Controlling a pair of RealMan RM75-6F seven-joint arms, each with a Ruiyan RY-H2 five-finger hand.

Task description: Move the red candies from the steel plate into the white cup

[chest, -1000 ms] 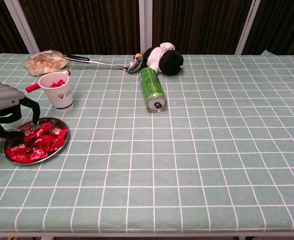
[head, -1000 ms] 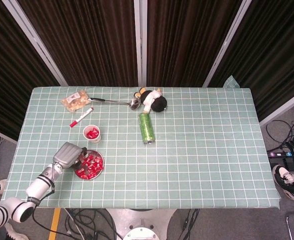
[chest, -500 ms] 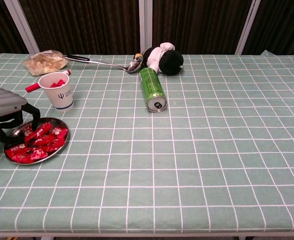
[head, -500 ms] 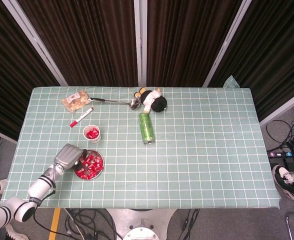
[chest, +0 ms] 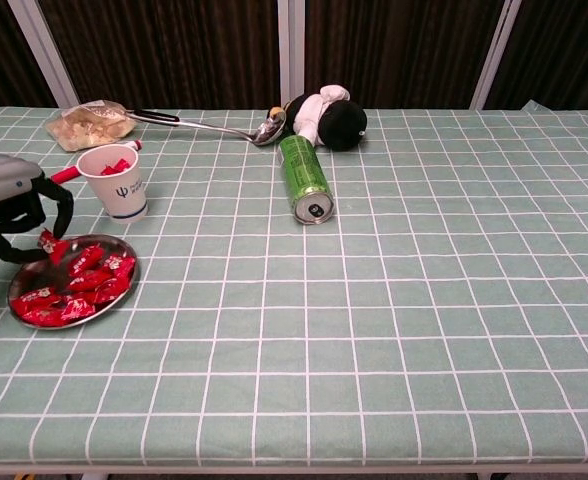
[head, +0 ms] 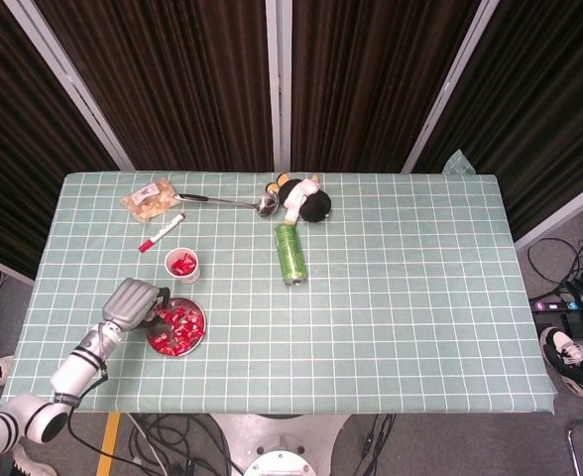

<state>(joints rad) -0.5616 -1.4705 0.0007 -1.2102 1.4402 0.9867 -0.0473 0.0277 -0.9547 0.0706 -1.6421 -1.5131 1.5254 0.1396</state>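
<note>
Left hand [head: 133,302] is seen in the head view at the near-left part of the desk [head: 420,297], lying just beside the left rim of the steel plate [head: 198,332], with its dark fingers curled toward the heap of red candies [head: 177,327] on the plate; from this height it cannot be told whether a candy is held. The white cup [head: 183,266] is placed just beyond the plate and is shown with red candies already inside it. Farther back a red marker [head: 161,233], a bag of snacks [head: 150,196], a steel ladle [head: 234,202], a black and white plush toy [head: 305,201] and a green can [head: 291,253] lying on its side are spread across the checked cloth. The right hand is shown in neither view. In the chest view the left hand [chest: 14,215] is raised over the left edge of the steel plate [chest: 124,290], its black fingers [chest: 62,208] bent downward, and one red candy [chest: 50,244] is pinched at the fingertips, lifted clear of the pile. The remaining red candies [chest: 74,285] are left on the plate. The white cup [chest: 116,180] is set upright just behind the plate, apart from the hand, and the green can [chest: 306,178] is seen well to the right of it.
</note>
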